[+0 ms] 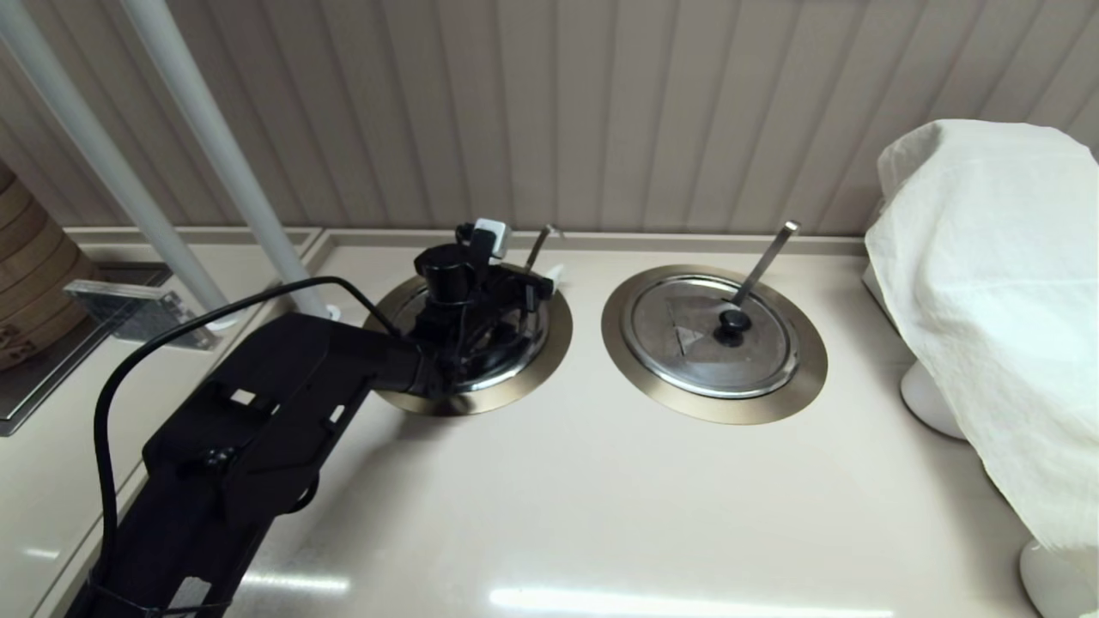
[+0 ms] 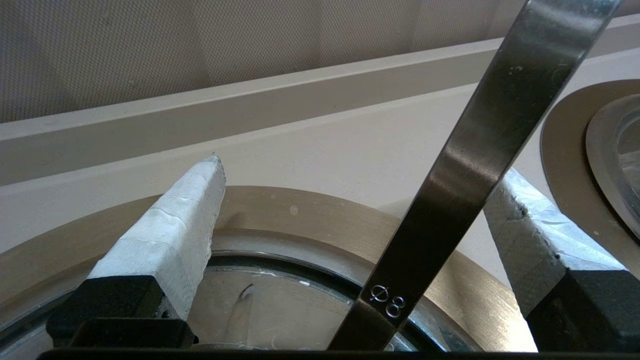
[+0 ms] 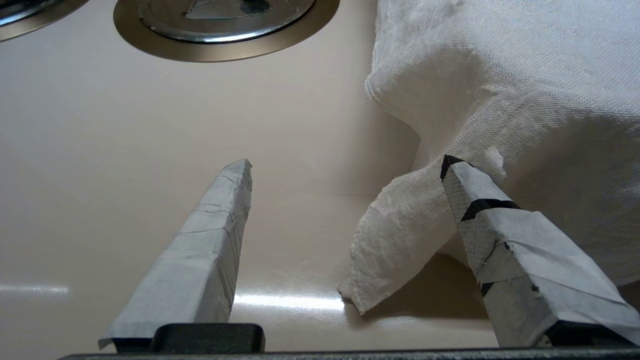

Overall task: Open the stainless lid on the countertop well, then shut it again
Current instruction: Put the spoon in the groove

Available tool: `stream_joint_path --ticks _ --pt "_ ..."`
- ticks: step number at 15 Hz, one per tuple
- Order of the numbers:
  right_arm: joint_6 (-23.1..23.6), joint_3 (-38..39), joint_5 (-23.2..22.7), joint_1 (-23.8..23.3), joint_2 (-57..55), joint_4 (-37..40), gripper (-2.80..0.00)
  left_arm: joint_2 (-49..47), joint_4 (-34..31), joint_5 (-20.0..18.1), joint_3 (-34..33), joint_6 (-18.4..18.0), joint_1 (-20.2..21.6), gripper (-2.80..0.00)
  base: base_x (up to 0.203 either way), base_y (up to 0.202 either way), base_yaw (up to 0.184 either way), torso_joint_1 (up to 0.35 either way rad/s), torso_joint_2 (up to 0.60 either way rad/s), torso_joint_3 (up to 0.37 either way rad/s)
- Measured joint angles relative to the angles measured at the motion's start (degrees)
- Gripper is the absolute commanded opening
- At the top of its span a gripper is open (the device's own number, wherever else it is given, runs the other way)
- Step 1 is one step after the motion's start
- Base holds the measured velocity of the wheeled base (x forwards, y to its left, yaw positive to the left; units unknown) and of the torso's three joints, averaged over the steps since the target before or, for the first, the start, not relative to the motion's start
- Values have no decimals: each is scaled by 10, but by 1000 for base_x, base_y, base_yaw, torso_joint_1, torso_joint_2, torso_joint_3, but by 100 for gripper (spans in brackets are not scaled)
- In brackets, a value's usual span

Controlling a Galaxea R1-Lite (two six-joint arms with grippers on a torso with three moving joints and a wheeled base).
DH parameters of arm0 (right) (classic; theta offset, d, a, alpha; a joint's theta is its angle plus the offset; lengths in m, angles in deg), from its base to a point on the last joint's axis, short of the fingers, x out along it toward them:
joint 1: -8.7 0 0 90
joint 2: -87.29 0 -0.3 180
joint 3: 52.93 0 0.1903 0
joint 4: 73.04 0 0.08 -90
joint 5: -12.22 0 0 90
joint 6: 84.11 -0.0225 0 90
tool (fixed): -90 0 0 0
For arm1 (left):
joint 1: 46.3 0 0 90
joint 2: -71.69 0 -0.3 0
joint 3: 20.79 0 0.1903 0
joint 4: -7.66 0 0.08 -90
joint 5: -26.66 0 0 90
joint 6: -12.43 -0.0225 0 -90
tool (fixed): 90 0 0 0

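The stainless lid [image 1: 508,364] lies on the left countertop well, whose bronze-grey ring [image 1: 560,333] shows around it. My left gripper [image 1: 525,287] hangs low over the lid's far half and hides the knob. In the left wrist view this gripper [image 2: 360,170] is open, its taped fingers [image 2: 175,235] spread wide. The steel ladle handle [image 2: 465,175] rises between them, close to the finger on the twin lid's side. Below lie the lid surface [image 2: 280,310] and the ring [image 2: 310,215]. My right gripper [image 3: 347,162] is open above bare counter, beside a white cloth, and holds nothing.
A twin lid [image 1: 708,339] with its own ladle handle [image 1: 764,257] sits in the well to the right. A white cloth [image 1: 996,283] covers something at the far right. White posts [image 1: 215,146] and bamboo steamers [image 1: 26,283] stand at the left.
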Motion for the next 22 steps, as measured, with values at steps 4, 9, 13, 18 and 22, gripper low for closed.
stream_joint_path --ticks 4,9,13,18,22 --pt "0 0 0 0 0 0 0 -3 -13 0 15 1 18 0 0 0 0 0 0 0" --pt "0 0 0 0 0 0 0 -5 -22 -3 30 3 44 0 0 0 0 0 0 0" --pt "0 0 0 0 0 0 0 -5 -28 -3 34 3 51 0 0 0 0 0 0 0" --pt "0 0 0 0 0 0 0 -5 -30 -5 35 3 63 0 0 0 0 0 0 0" --pt "0 0 0 0 0 0 0 -5 -37 -7 41 3 73 0 0 0 0 0 0 0"
